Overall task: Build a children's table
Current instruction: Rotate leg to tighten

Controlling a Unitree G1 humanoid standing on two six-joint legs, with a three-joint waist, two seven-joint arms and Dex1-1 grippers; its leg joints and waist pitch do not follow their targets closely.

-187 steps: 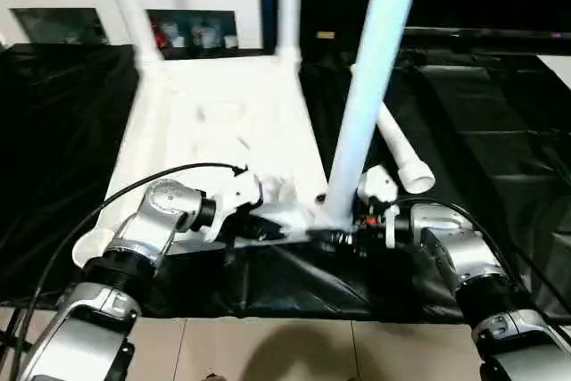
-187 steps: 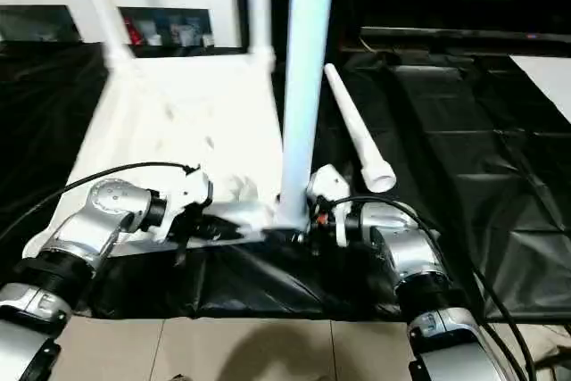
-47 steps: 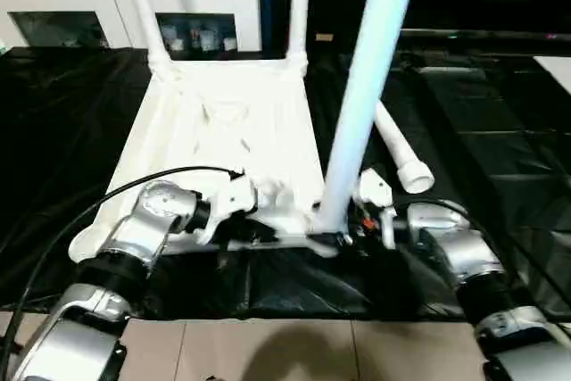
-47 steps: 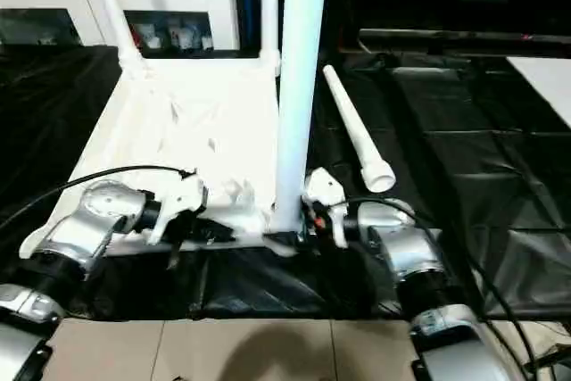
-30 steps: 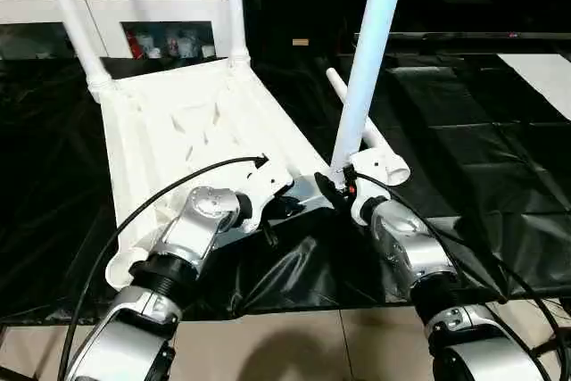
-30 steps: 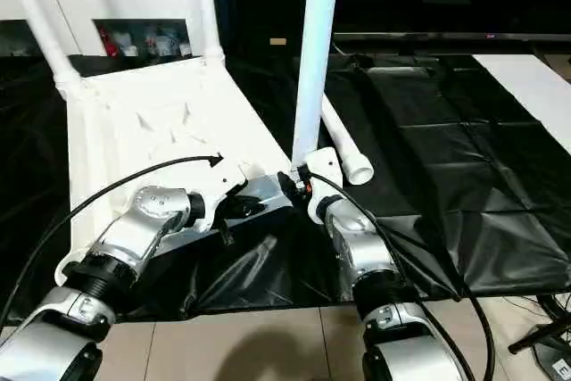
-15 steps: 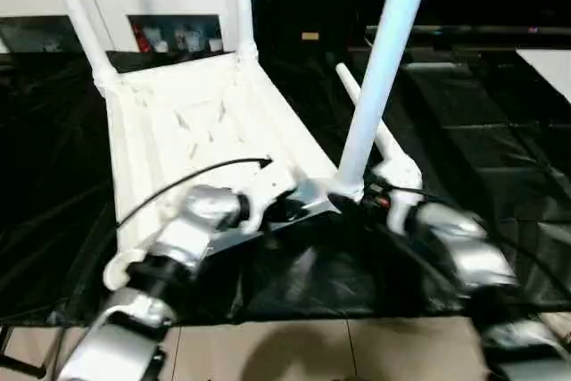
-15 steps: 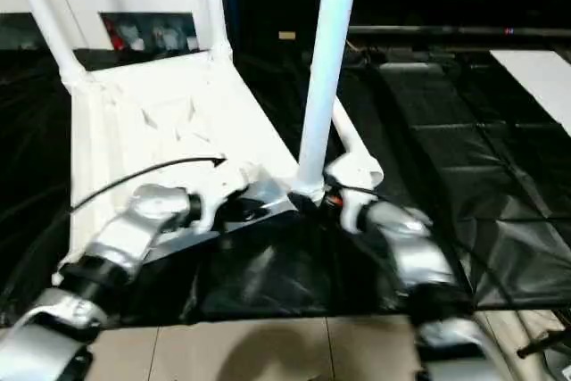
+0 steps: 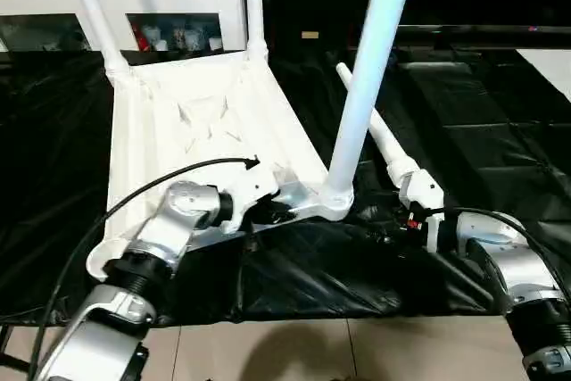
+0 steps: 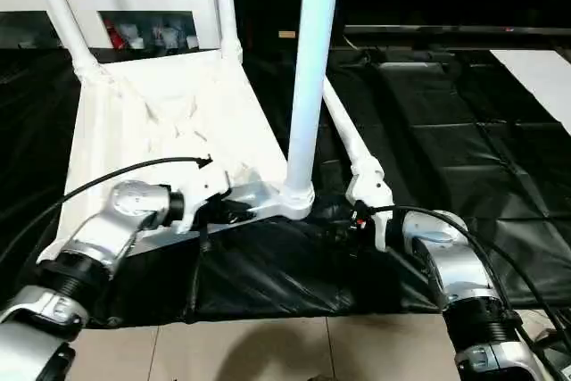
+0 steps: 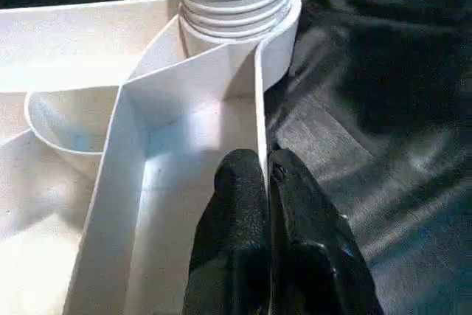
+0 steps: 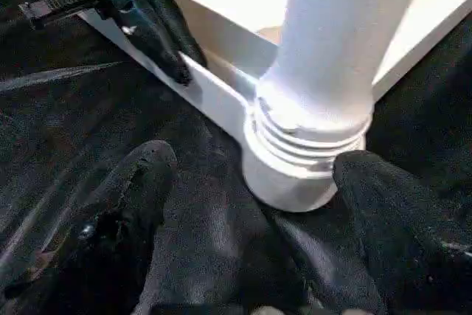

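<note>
Tabletop point(image 9: 192, 127) lies upside down on black sheet point(image 9: 500, 122). Left gripper point(image 11: 265, 175) pinches its near rim. Right gripper point(image 12: 251, 182), jaws wide, faces the near-right corner socket without touching; leg point(image 9: 361, 95) stands there, top cut off. Loose leg point(image 9: 384, 140) lies right.

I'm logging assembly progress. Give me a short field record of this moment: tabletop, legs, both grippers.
tabletop: upside down on black sheet
legs standing in sockets: three, two far corners and near right corner
near right leg: upright, threads showing above socket
loose leg: lying on the sheet, right of tabletop
empty socket: near left corner
left gripper: shut on tabletop rim
right gripper: open, fingers either side of leg base, not touching
</note>
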